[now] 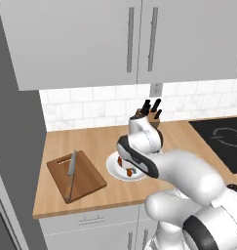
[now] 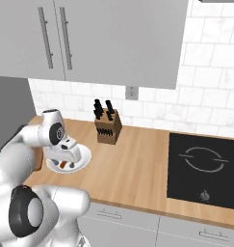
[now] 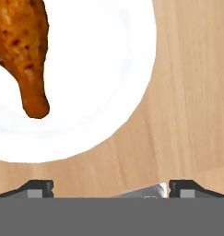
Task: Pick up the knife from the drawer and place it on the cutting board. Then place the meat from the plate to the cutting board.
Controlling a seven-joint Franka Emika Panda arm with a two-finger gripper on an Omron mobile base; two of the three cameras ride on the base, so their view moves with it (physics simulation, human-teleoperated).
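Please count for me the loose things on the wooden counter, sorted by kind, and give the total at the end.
Cutting board: 1
Knife lying on that board: 1
Plate: 1
Meat on the plate: 1
Knife block with black-handled knives: 1
Total: 5

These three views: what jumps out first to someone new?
The white arm bulks in the foreground of both base views, its hand bent low over the plate on the wooden counter. In the hand view the glossy meat lies on that plate, fingers spread wide. Left of the plate, the knife rests on the cutting board.
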